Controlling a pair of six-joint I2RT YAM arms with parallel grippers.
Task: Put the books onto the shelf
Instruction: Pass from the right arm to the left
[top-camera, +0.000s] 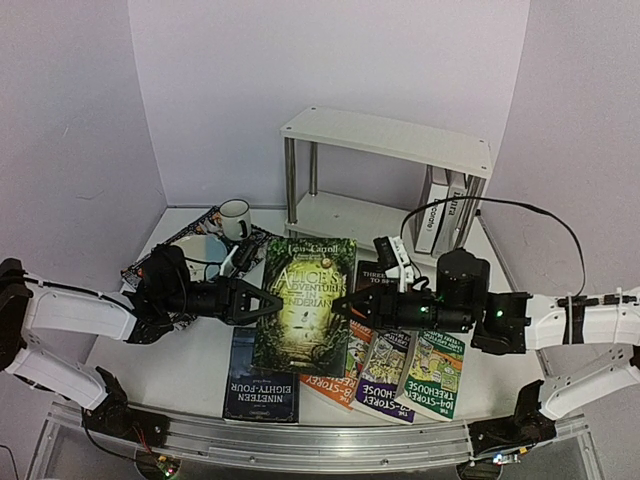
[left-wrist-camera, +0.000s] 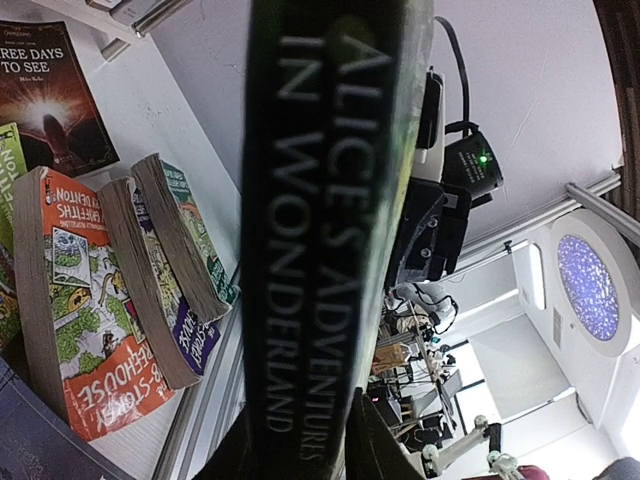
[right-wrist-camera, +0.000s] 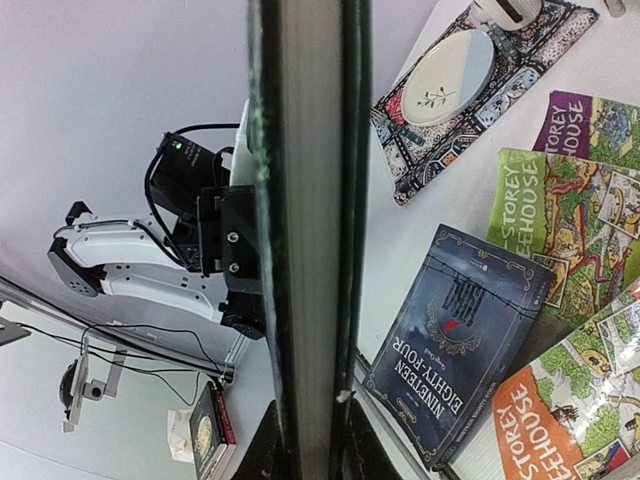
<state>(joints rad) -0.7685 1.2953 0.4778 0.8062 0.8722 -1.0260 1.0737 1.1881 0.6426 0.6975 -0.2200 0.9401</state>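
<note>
The big dark-green Alice in Wonderland book (top-camera: 305, 305) is held up flat between my two grippers, above the other books. My left gripper (top-camera: 272, 300) is shut on its spine (left-wrist-camera: 320, 250), a finger on each cover. From the right, my right gripper (top-camera: 342, 305) is shut on its page edge (right-wrist-camera: 305, 200). Under and around it on the table lie Nineteen Eighty-Four (top-camera: 262, 385), an orange (top-camera: 345, 378), a purple (top-camera: 388, 368) and a green (top-camera: 436, 365) Treehouse paperback, and a black book (top-camera: 375, 272). The white two-tier shelf (top-camera: 390, 140) stands behind, with white books (top-camera: 440, 215) upright on its lower board.
At the back left a patterned placemat (top-camera: 150, 262) carries a plate (top-camera: 203, 250) and a white mug (top-camera: 235, 218). White walls close in on three sides. A metal rail (top-camera: 300, 440) runs along the near table edge between the arm bases.
</note>
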